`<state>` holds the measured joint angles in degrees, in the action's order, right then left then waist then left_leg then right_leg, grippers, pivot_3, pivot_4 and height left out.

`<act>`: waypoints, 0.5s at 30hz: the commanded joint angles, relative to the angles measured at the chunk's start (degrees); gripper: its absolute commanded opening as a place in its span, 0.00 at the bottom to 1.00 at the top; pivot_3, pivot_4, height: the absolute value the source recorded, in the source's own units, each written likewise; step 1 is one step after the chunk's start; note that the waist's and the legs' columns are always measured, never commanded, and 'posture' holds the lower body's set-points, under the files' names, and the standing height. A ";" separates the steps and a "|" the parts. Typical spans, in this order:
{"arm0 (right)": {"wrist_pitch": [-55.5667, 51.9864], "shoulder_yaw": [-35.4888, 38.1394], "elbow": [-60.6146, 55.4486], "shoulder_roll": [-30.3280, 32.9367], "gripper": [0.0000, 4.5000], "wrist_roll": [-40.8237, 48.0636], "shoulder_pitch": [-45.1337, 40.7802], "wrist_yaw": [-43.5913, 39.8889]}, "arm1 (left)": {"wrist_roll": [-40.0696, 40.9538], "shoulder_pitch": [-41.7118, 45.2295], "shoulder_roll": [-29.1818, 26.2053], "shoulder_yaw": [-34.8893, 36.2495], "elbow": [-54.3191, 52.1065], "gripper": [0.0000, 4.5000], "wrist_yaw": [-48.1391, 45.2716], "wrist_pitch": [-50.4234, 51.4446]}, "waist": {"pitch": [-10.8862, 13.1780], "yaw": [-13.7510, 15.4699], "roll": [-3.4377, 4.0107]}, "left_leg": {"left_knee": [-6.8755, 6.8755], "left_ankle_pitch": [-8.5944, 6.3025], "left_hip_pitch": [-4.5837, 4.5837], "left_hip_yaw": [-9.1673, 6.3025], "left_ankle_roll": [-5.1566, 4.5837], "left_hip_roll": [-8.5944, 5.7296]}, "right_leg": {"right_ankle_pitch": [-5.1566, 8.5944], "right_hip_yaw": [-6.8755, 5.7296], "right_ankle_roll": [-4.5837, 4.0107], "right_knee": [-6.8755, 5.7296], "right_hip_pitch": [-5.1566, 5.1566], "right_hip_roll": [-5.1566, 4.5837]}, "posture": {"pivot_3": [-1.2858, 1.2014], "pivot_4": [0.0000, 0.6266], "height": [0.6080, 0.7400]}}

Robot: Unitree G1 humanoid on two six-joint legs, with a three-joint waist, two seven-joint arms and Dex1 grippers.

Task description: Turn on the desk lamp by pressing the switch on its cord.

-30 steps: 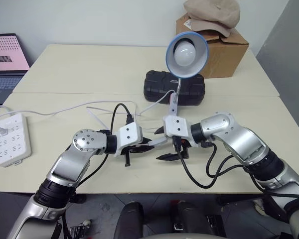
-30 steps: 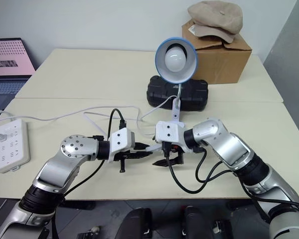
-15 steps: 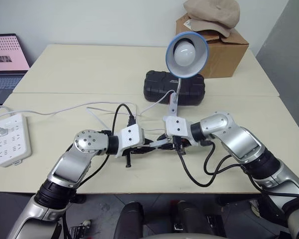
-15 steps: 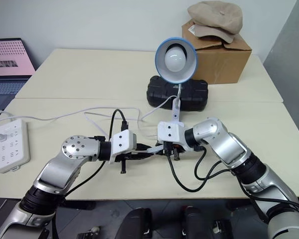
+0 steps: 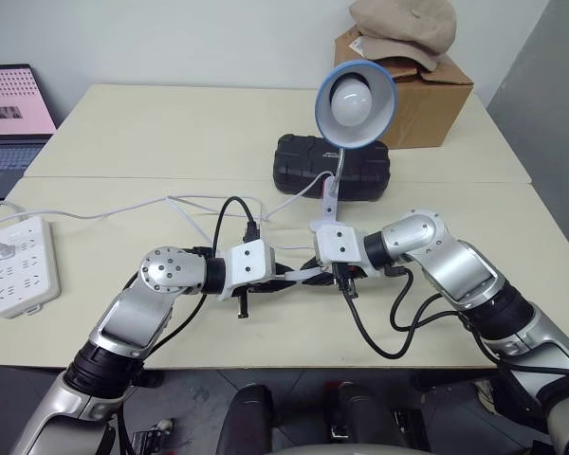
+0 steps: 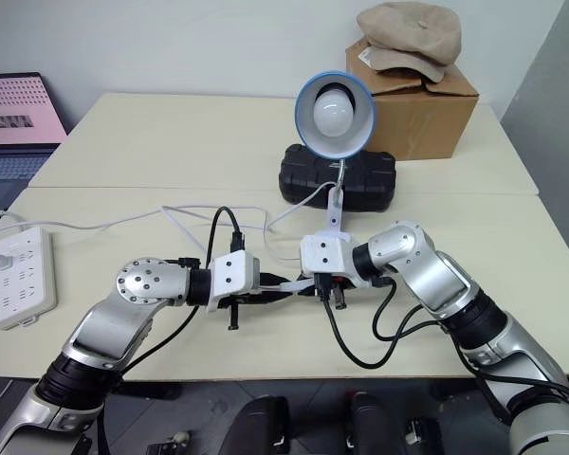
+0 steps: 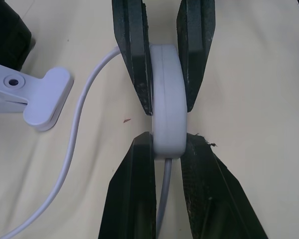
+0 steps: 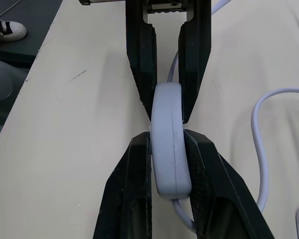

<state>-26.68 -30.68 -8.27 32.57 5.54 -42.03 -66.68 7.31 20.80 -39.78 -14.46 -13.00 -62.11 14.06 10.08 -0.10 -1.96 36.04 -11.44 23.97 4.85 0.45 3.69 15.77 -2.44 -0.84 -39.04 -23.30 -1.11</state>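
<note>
Right gripper (image 8: 164, 164): in its wrist view I see it clenched on the switch (image 8: 168, 149); a second ago it gaped.
Left gripper (image 7: 164, 159): in its wrist view, pinching the switch's other end.
Head view: desk lamp (image 5: 355, 100) unlit; I judge the press unregistered.

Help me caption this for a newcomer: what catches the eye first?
Both tools, the left tool and the right tool, meet over the near table, each shut on the white switch. Behind them stands the unlit desk lamp, its blue shade facing forward.
</note>
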 commanded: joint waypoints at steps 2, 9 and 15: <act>0.21 3.00 -1.28 -0.71 0.29 1.76 -0.04 -0.41 | -0.38 -0.17 0.00 1.22 0.11 0.09 1.38 -0.75 | 0.00 0.00 0.00 | 0.00 0.00 0.00 0.00 0.00 0.00 | 0.00 0.00 0.00 0.00 0.00 0.00 | 0.52 0.24 1.00; -3.24 3.43 -4.34 1.50 0.49 1.43 0.64 -0.57 | -0.57 -0.37 -0.04 0.93 -0.07 0.09 1.83 -0.57 | 0.00 0.01 0.00 | 0.00 0.00 0.00 0.01 0.00 0.00 | 0.00 0.00 0.00 0.00 0.00 0.00 | 0.52 0.24 1.00; -4.07 3.62 -4.25 1.00 0.49 1.11 0.77 0.98 | -0.56 0.00 0.26 0.58 -0.53 0.09 2.02 0.25 | 0.00 -0.02 0.00 | 0.00 0.00 -0.01 0.00 0.00 0.01 | 0.00 0.00 0.00 0.00 0.00 0.00 | 0.52 0.24 1.00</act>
<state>-30.70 -28.48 -11.17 34.04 6.40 -41.09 -66.16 6.55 20.41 -39.71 -14.40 -12.27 -60.53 14.40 10.08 -0.12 -1.96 36.04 -11.44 23.96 4.85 0.45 3.70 15.77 -2.44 -0.84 -39.05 -23.30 -1.11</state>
